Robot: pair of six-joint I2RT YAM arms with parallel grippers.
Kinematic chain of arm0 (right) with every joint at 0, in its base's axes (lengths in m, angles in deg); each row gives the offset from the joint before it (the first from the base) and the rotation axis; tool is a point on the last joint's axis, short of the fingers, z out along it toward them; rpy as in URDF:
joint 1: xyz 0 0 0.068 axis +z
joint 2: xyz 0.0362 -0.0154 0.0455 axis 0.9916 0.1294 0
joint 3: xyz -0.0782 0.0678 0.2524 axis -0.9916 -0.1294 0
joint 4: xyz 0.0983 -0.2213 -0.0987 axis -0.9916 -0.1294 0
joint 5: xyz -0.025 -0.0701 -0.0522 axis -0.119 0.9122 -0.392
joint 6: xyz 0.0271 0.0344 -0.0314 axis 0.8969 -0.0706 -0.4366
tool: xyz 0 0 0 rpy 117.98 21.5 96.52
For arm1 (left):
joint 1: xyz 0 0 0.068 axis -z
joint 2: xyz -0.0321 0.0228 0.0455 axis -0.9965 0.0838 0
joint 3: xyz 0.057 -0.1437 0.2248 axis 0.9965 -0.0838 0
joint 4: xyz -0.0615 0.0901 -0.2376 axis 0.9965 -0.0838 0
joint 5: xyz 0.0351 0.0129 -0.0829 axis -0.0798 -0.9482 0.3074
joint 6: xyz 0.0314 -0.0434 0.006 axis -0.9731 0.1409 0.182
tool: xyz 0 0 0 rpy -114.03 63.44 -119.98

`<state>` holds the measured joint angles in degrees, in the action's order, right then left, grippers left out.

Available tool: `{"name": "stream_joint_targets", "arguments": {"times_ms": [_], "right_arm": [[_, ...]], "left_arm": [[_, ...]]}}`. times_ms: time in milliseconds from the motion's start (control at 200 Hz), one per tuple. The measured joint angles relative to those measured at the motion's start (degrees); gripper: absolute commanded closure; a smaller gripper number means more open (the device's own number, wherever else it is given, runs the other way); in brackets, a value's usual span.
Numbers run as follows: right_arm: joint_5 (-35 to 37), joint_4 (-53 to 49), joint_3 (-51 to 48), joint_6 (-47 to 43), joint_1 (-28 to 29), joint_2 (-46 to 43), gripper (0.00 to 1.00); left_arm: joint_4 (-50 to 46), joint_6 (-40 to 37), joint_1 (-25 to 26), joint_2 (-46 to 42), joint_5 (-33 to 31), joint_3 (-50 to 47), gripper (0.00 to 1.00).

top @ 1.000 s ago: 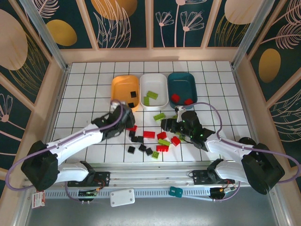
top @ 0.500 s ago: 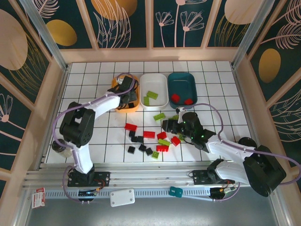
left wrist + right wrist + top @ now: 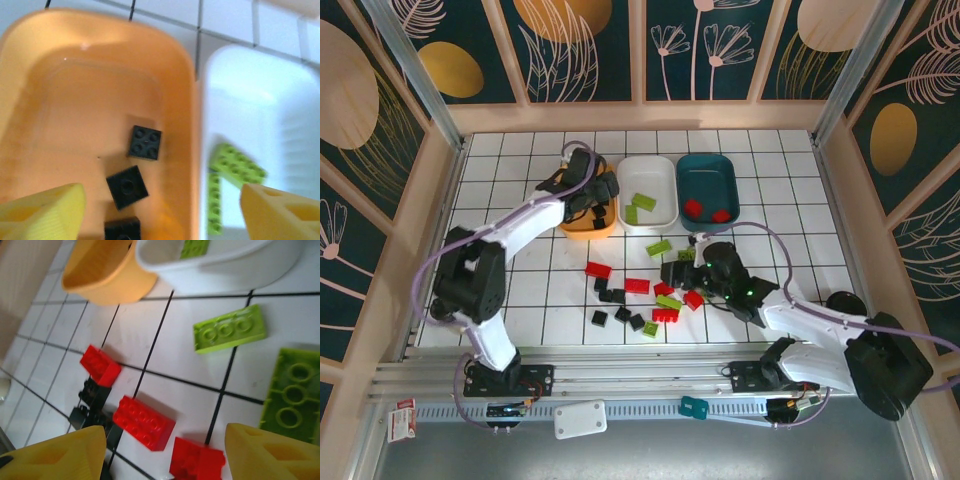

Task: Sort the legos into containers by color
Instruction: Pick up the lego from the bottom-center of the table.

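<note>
Left tool [image 3: 160, 215] wide open, empty, above shallow orange plastic tray [image 3: 90, 90] holding three small black plastic bricks [image 3: 145, 142]. Right tool [image 3: 165, 450] open, empty, red rectangular plastic bricks [image 3: 144, 422] just below.

a white table [image 3: 500, 200] ruled in a black grid carries three trays in a row. the white tray [image 3: 648, 172] sits in the middle, with an orange tray [image 3: 588, 230] just beside it on the left and a teal tray [image 3: 707, 175] just beside it on the right. loose bricks [image 3: 637, 286] (red, lime green, black) lie scattered on the tiles on the near side of the white tray, and a lime brick [image 3: 659, 247] lies closest to it.
</note>
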<state>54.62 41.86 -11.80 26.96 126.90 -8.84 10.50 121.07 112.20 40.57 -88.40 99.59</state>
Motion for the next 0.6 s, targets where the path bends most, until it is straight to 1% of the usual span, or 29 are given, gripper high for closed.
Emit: {"name": "stream_joint_targets", "arguments": {"times_ms": [15, 35, 60, 190, 335, 490, 601], "right_arm": [[0.0, -0.2, 0.4, -0.1, 0.8, 0.6, 0.34], [0.4, -0.6, 1.0, -0.6, 1.9, 1.4, 0.34], [0.6, -0.9, 1.8, -1.2, 3.6, 2.5, 0.34], [2.7, -3.1, 7.6, -4.3, 12.9, 8.8, 0.34], [5.0, -5.0, 14.8, -7.1, 21.6, 16.4, 0.34], [7.1, -7.0, 21.8, -9.9, 26.7, 25.5, 0.34], [8.6, -8.9, 25.8, -11.8, 28.5, 31.1, 0.35]], "left_arm": [[0.1, 0.0, 0.0, -1.3, 0.3, -0.8, 0.11], [0.8, 0.3, 0.1, -3.6, 0.9, -2.3, 0.04], [1.5, 0.5, 0.2, -6.8, 1.5, -4.3, 0.02], [3.7, 1.9, 0.8, -21.6, 3.1, -13.3, 0.02], [3.6, 3.0, 0.7, -34.6, 2.6, -21.3, 0.01], [0.0, 3.8, 0.8, -44.5, 0.5, -26.3, 0.02], [-2.5, 4.3, 0.8, -49.4, -0.8, -27.6, 0.01]]}}
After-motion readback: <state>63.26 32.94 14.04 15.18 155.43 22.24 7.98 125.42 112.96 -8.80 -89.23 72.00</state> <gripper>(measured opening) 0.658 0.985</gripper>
